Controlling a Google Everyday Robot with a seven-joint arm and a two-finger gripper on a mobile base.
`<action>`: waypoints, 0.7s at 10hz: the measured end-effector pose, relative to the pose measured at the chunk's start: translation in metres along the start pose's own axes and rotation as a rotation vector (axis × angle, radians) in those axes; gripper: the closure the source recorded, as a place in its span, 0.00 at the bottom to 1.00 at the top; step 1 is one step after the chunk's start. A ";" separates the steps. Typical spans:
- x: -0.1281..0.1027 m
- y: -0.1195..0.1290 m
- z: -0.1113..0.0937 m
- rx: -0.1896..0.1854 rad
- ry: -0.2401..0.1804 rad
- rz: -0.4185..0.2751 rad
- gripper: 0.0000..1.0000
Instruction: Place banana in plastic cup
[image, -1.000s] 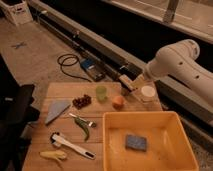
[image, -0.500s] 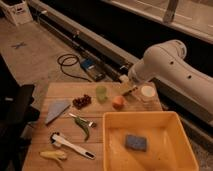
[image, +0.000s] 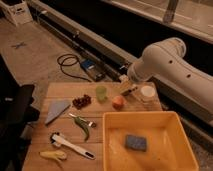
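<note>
The banana, small and pale yellow, lies at the near left corner of the wooden table. The plastic cup, translucent light green, stands upright near the table's far edge. My gripper hangs at the end of the white arm, just right of the cup. It sits above and behind an orange fruit, far from the banana. Its fingers stand open with nothing between them.
A large yellow tub holding a blue sponge fills the table's right half. A white round container stands right of the gripper. Dark grapes, a grey wedge, a green pepper and a white-handled utensil lie between cup and banana.
The arm has swung left and its gripper is still high above the table near the orange fruit. The objects on the table have not moved.
</note>
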 end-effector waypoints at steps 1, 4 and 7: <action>-0.015 0.012 0.005 -0.009 -0.011 -0.038 0.29; -0.059 0.056 0.028 -0.088 -0.040 -0.132 0.29; -0.081 0.108 0.055 -0.207 -0.052 -0.215 0.29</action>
